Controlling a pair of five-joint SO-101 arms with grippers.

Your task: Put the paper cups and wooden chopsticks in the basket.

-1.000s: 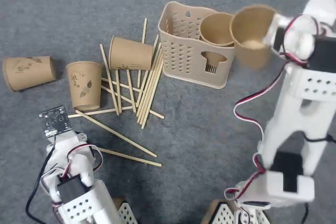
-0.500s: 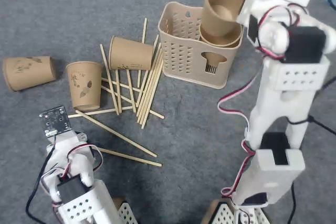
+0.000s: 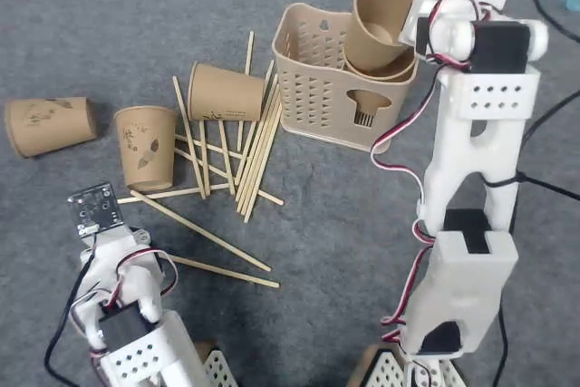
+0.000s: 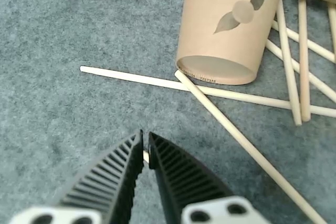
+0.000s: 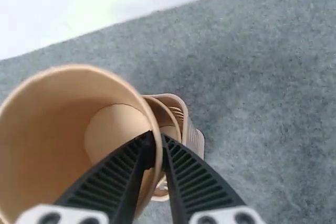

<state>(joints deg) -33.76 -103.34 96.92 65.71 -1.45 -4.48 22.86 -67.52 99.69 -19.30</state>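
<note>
Pinching a tan paper cup (image 3: 385, 6) by the rim in the right pincer (image 5: 156, 139), tilted over the beige perforated plastic basket (image 3: 322, 88).

Clamped with 1 finger inside the cup wall and 1 outside, pressed tight on the rim. Held right above a 2nd tan paper cup (image 3: 396, 67) standing in the basket; impossible to tell whether touching it. Out on the grey carpeted counter (image 3: 362, 215) beside the basket: 3 more tan paper cups (image 3: 227, 92), all on their sides, among scattered pale wooden chopsticks (image 3: 249, 142). Low over the carpet, the left pincer (image 4: 145, 140) all but pressed together, gripping nothing, near a sideways cup (image 4: 231, 24) and 2 crossed chopsticks.
</note>
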